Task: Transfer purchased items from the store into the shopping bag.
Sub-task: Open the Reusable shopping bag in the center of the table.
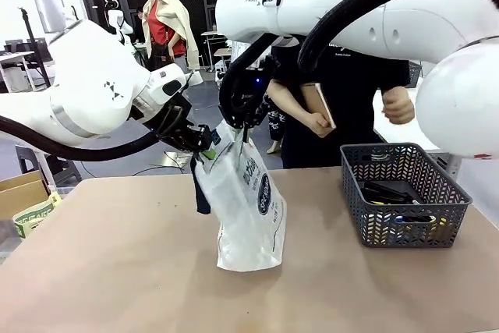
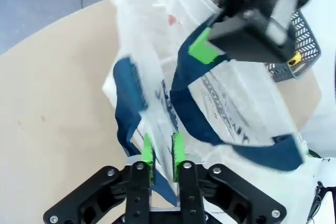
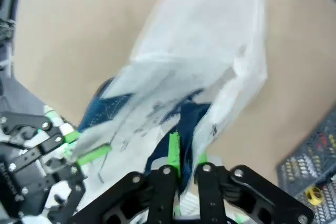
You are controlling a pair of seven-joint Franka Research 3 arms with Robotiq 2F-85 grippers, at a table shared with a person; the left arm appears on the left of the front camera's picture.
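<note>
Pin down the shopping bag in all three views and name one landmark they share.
Front view: the shopping bag hangs at picture centre.
Left wrist view: the shopping bag runs from bottom centre up to the top edge.
Right wrist view: the shopping bag spreads from bottom centre to the upper right.
Shared landmark: the grey basket, toward the right edge in each.

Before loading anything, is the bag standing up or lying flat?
Upright: the bag hangs from the left end effector and right end effector, bottom on the table.
</note>
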